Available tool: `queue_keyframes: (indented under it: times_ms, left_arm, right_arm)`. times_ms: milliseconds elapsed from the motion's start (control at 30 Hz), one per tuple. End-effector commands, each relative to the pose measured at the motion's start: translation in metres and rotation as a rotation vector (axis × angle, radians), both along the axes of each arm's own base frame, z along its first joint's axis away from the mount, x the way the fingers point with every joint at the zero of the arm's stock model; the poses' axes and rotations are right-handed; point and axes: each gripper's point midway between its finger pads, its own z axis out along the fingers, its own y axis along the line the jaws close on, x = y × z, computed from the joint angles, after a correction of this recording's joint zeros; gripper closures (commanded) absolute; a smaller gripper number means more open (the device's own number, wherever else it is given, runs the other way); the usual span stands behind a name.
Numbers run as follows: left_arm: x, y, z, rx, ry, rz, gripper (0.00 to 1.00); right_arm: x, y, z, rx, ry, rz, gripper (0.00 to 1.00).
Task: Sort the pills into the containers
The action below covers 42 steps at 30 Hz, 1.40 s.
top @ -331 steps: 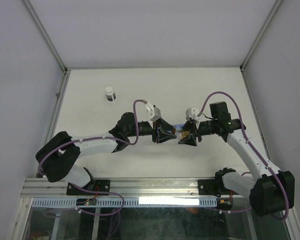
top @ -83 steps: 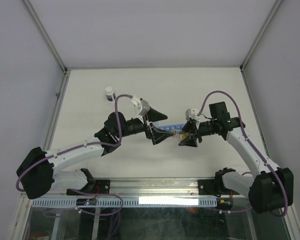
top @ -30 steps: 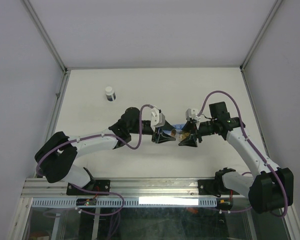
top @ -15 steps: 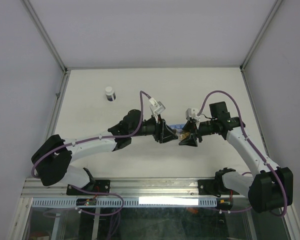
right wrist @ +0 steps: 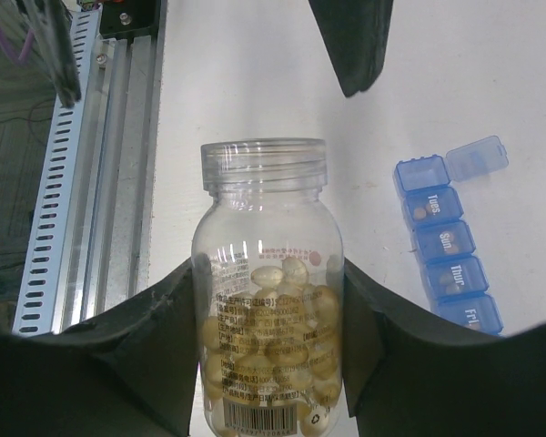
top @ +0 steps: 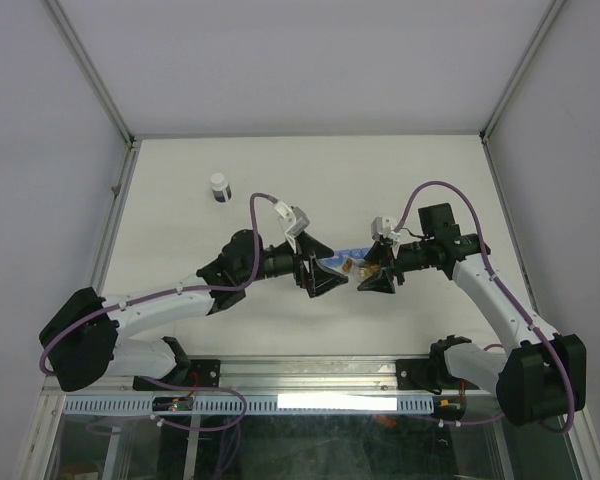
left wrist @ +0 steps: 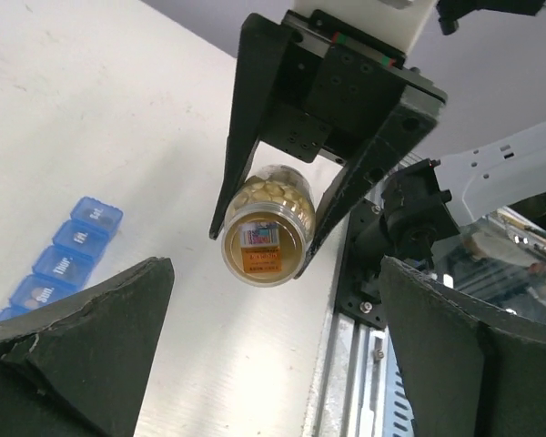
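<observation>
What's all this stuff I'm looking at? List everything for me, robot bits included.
pill bottle: one, clear, capped, gripped between the right gripper's fingers
pills: many, pale amber, inside the bottle; too many to count
pill organiser: one strip, translucent blue, on the table near the grippers, one end lid flipped open
vial: one, small, white-capped, standing alone at the table's far left
table: one, white
rail: one, silver metal, along the table's near edge
left gripper: one, black, open, holding nothing, facing the bottle
right gripper: one, black, shut on the bottle
</observation>
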Motion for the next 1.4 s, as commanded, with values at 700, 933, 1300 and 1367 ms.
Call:
queue_keyframes:
  times_ms: [700,933,1300,1367]
  left_arm:
    - [0.007,-0.014,0.018,-0.035,-0.870,-0.275,0.11]
    - [0.011,-0.023,0.011,-0.036,-0.817,-0.300,0.24]
    - [0.005,-0.026,0.012,-0.056,-0.782,-0.331,0.43]
    - [0.002,-0.025,0.014,-0.068,-0.761,-0.346,0.47]
  right_arm:
    - [0.004,0.006,0.024,0.055,-0.078,0.034,1.00]
    - [0.004,0.006,0.024,0.055,-0.077,0.034,1.00]
    - [0.004,0.006,0.023,0.054,-0.074,0.034,1.00]
    - [0.004,0.006,0.023,0.054,-0.076,0.035,1.00]
